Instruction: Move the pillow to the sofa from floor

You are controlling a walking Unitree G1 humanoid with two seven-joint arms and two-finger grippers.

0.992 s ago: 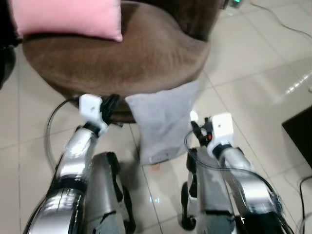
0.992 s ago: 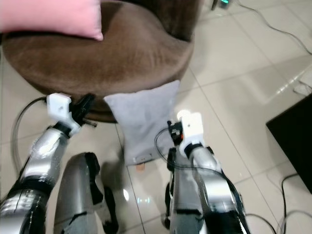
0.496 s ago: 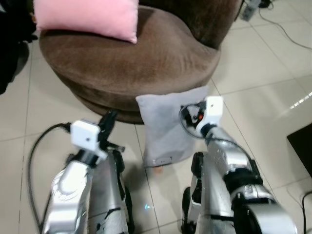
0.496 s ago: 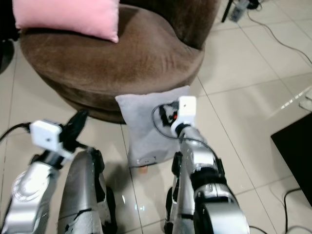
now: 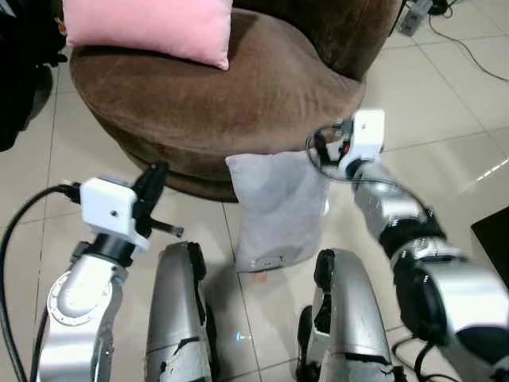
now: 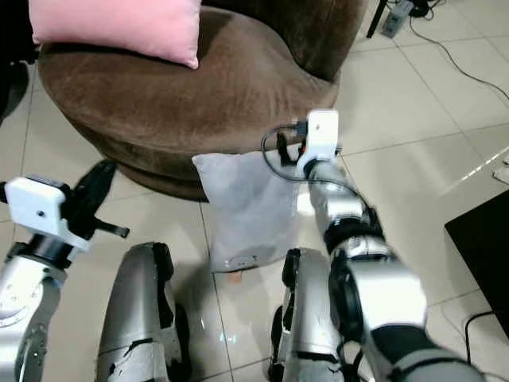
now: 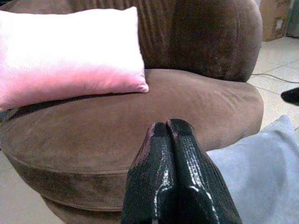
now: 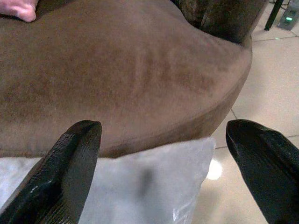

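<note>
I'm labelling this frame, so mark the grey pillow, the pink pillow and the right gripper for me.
grey pillow [image 5: 278, 208]: left eye view, middle of its front face.
pink pillow [image 5: 147, 28]: left eye view, centre of its top surface.
right gripper [image 8: 163, 140]: right wrist view, midway between its open fingertips.

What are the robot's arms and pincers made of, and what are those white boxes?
Both arms are shiny silver with black joints. Each wrist carries a white box, with looping black cables. The left gripper and right gripper each have two long, textured black fingers.
</note>
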